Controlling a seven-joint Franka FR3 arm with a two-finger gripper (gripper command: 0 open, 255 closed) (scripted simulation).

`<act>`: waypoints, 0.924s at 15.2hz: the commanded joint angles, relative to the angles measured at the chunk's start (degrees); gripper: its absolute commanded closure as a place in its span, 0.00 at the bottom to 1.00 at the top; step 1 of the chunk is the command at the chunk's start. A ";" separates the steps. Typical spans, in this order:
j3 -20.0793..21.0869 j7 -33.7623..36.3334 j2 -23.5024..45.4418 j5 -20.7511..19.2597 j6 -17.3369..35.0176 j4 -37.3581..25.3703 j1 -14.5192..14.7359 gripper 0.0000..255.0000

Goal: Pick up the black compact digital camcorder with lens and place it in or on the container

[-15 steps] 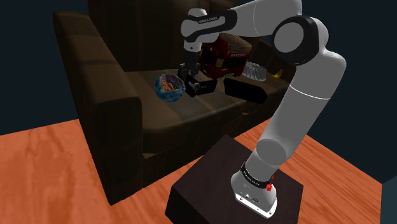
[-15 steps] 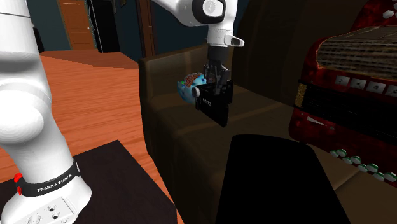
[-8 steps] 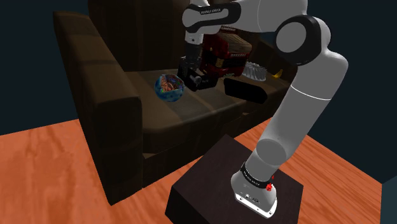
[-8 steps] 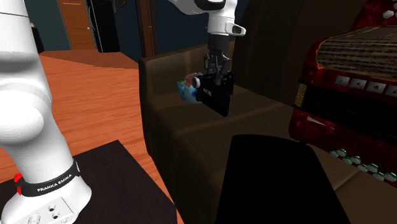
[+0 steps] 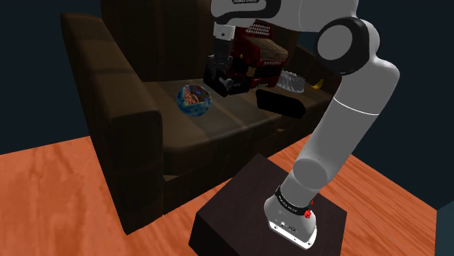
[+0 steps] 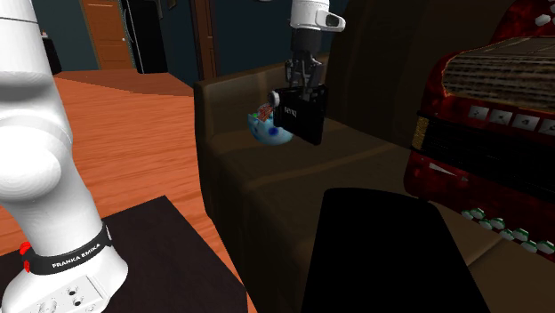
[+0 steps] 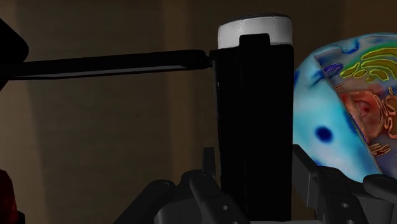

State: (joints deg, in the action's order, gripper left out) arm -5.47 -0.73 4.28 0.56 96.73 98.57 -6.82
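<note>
Your gripper (image 6: 301, 89) grips the black camcorder (image 6: 301, 118) near its top, so a rushed descent could twist it loose or knock the patterned cell model over.

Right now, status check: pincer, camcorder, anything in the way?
Pincer shut on black camcorder, held above sofa seat. Patterned blue cell model on seat, close beside and below it. Path to cell model looks open.
</note>
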 commanded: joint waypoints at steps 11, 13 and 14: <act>-3.47 -7.02 -4.86 -1.26 -4.09 0.68 -3.72 1.00; -4.74 -9.44 -6.10 -1.75 -4.10 1.85 -4.94 1.00; -5.39 -10.67 -6.64 -2.00 -4.13 2.33 -5.56 1.00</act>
State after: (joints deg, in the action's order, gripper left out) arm -10.26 -10.16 -2.11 -1.26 92.60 100.73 -11.80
